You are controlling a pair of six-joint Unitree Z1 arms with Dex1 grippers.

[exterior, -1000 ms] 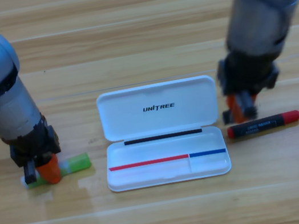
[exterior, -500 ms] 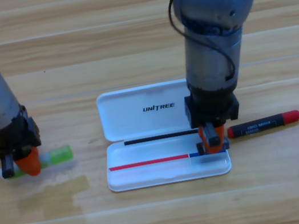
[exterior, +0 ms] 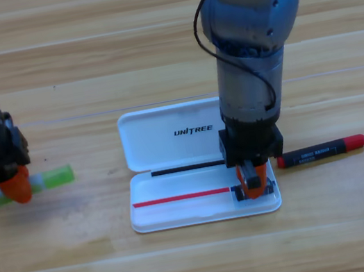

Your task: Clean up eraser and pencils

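Observation:
The white case (exterior: pixel 181 212) lies open at the middle of the table. My right gripper (exterior: pixel 253 185) points down into its small right compartment, shut on the dark eraser (exterior: pixel 239 194), of which both ends show on either side of the orange jaws. The black pencil with red ends (exterior: pixel 321 151) lies flat on the table just right of the case, apart from it. At the far left my left gripper (exterior: pixel 9 189) is shut on the pale white-green pencil (exterior: pixel 50 179). Its bright green end sticks out to the right, and its left end is mostly hidden by the gripper.
The case's lid (exterior: pixel 190 122) lies open flat behind the tray, with the right arm standing over its right part. The wooden table (exterior: pixel 205 266) runs past every edge of the picture.
The right gripper carried the eraser from right of the case into the small right compartment and lowered. The left gripper has moved left and slightly up with the green pencil.

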